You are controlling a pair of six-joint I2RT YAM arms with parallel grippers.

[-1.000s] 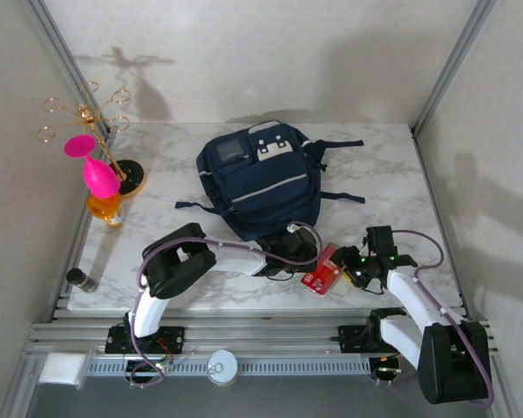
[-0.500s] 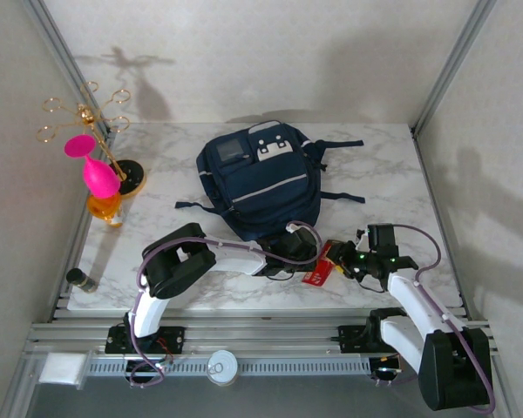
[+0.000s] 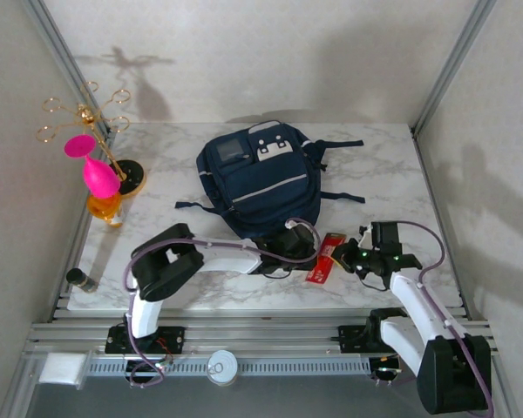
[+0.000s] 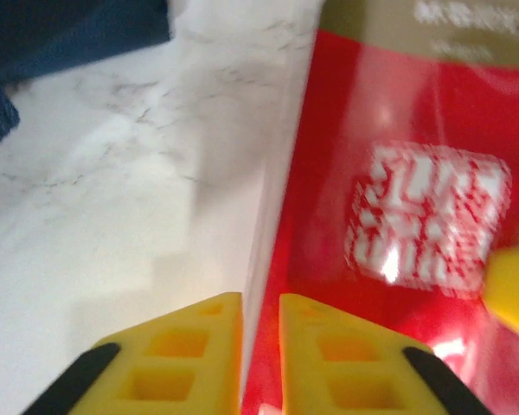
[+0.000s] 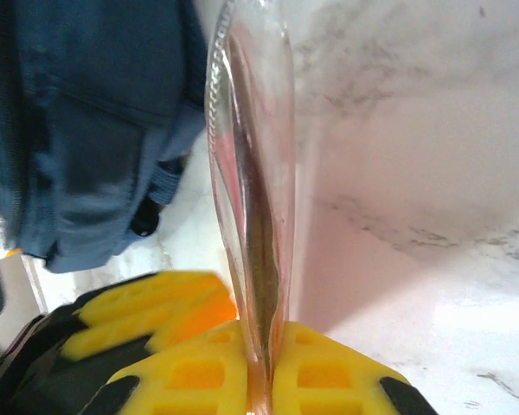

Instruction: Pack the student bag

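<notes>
Down at the bottom of the overhead view there's one white round disc point(image 3: 220, 366) on the rail, with two arm bases either side of it. One small dark vial point(image 3: 80, 279) stands at the lower left edge of the marble table point(image 3: 375, 165).

Moving up to centre frame, two grippers meet on one red packet point(image 3: 323, 261). The right gripper point(image 5: 259, 330) is clamped on it: in the right wrist view the packet stands edge-on, pinched thin between the two yellow fingers point(image 5: 346, 380). The left gripper point(image 4: 259, 304) comes in from the other side with its two yellow fingers point(image 4: 177, 354) a sliver apart. The packet's pale edge runs down into that gap, but I can't tell whether they bite it.

As for writing, the left wrist view shows two lines of white characters on an olive band at the top right of the packet. Below it sits one white block with red lettering. Both are too blurred to read.

Further up, the student bag point(image 3: 260, 178) lies flat in the upper middle of the overhead view, front side up. I count one bag, with one thin light stripe across its pocket and pale patches near its top. Its near end is just beside the left gripper.

Far upper left there's one gold ring stand point(image 3: 85, 113), one pink goblet point(image 3: 94, 170) and one amber bottle point(image 3: 105, 209).
</notes>
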